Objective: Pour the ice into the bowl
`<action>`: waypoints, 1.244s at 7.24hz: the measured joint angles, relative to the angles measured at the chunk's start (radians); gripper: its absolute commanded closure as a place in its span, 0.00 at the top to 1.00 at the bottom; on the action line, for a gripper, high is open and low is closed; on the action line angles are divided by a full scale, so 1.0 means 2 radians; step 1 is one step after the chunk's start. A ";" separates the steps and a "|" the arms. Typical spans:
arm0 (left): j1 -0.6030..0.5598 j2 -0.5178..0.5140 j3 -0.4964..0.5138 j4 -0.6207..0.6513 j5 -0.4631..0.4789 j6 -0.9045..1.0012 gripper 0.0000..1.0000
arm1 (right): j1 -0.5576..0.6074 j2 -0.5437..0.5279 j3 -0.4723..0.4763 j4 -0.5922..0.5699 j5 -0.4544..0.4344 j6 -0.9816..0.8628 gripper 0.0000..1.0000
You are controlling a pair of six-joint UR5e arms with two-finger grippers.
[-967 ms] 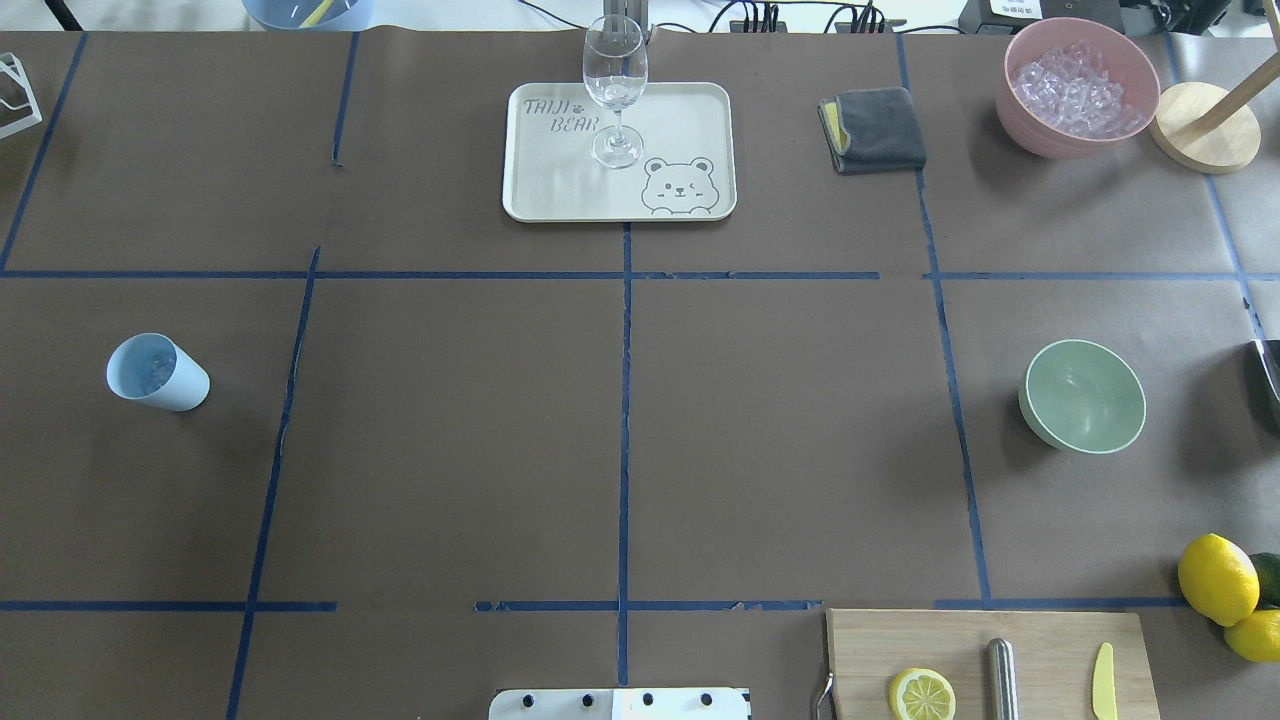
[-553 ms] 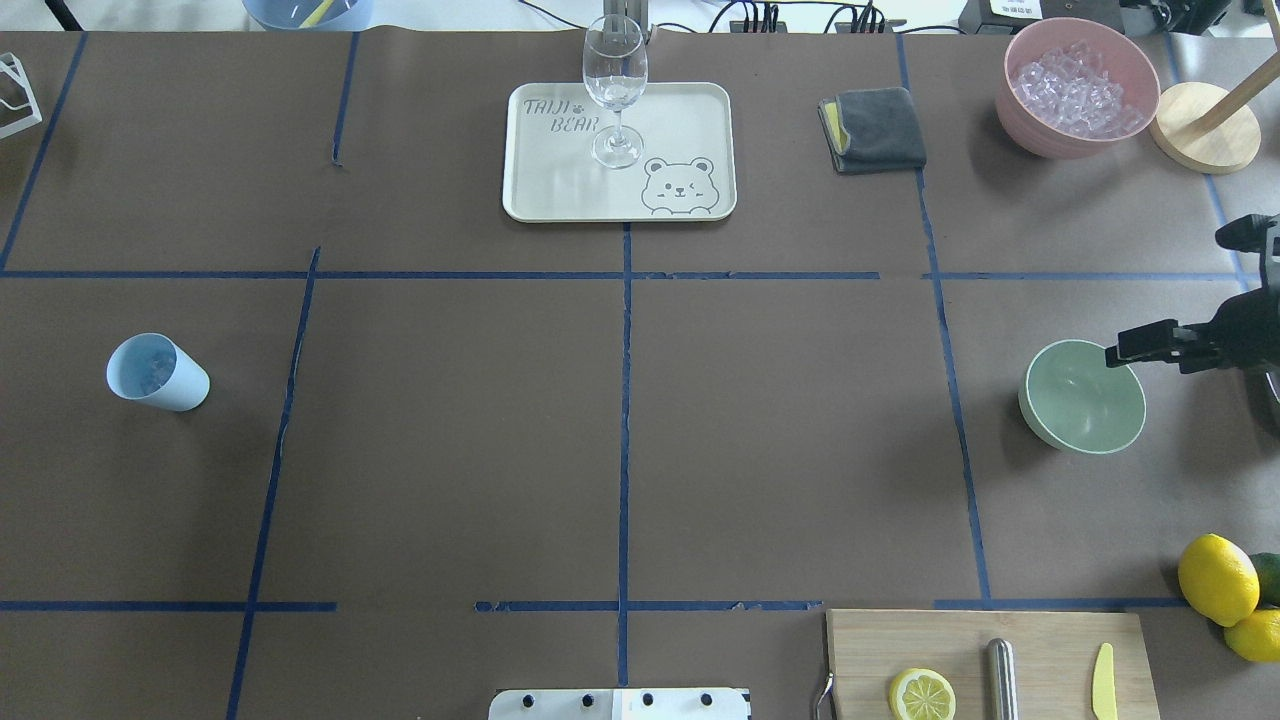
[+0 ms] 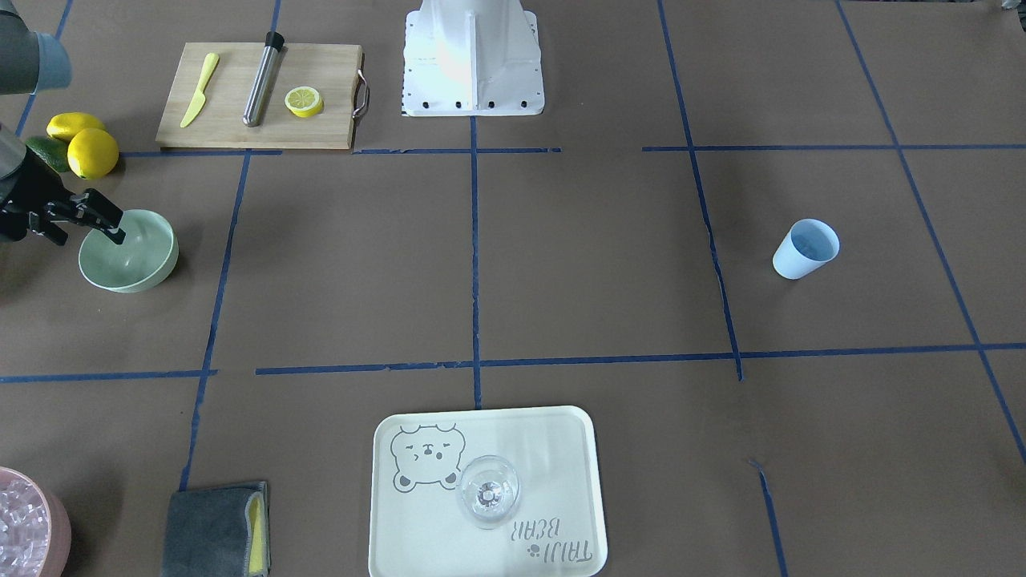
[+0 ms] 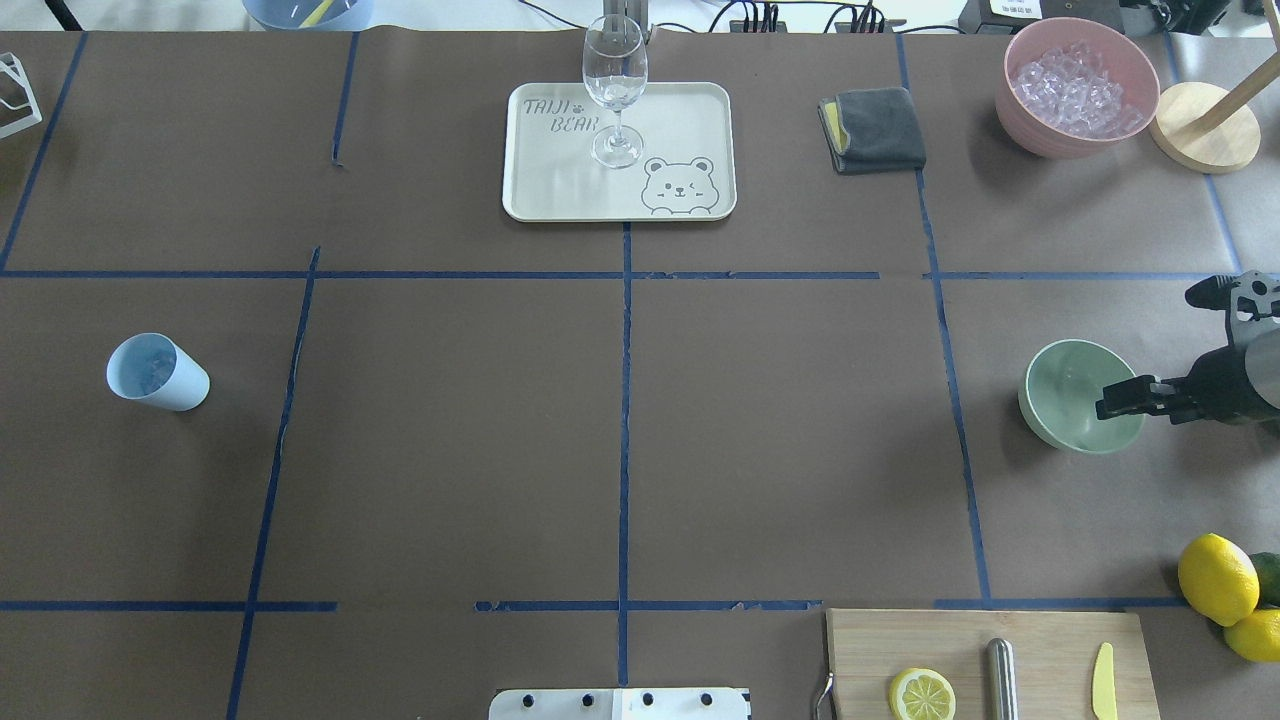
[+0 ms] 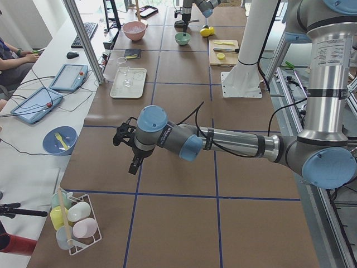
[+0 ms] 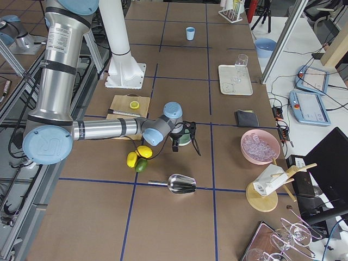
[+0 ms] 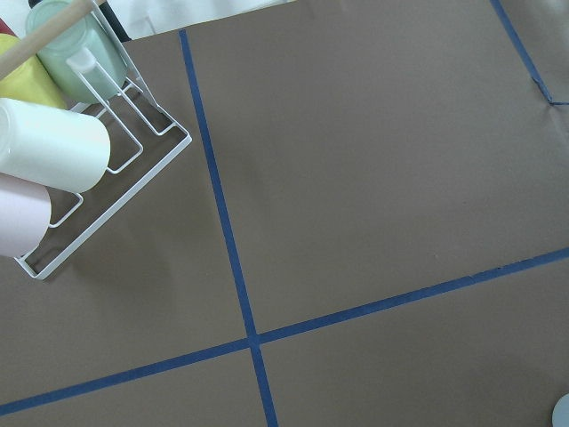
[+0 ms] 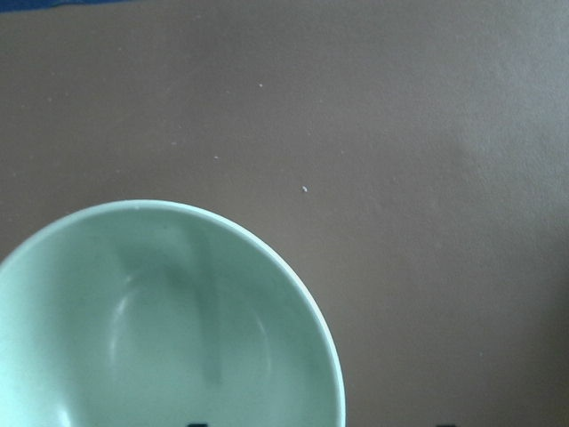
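While beneath glass (image 4: 614, 90), "TAIJI BEAR" tray (image 4: 700, 120).

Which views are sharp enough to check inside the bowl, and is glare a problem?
Right wrist: bowl fills the lower left, soft-focused, with pale sheen streaks inside; overhead: sharp, evenly lit, right gripper overlaps its rim; front: glare only on the robot base.

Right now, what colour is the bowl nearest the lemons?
The bowl is plain pale mint green, clearest in the right wrist-mounted view.
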 measured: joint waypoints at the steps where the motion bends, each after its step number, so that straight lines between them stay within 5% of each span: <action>1: 0.000 0.000 0.000 0.000 0.000 0.000 1.00 | -0.002 0.000 -0.003 0.000 0.000 -0.001 0.00; 5: 0.000 0.003 0.004 -0.001 0.000 0.002 1.00 | -0.003 0.005 0.005 0.002 0.009 -0.001 0.00; 7: 0.001 0.004 0.005 -0.002 0.000 0.003 1.00 | -0.001 0.006 0.045 0.007 0.033 0.007 0.00; 9: 0.001 0.005 0.007 -0.002 0.001 0.004 1.00 | -0.004 0.063 0.080 0.000 0.056 0.069 0.00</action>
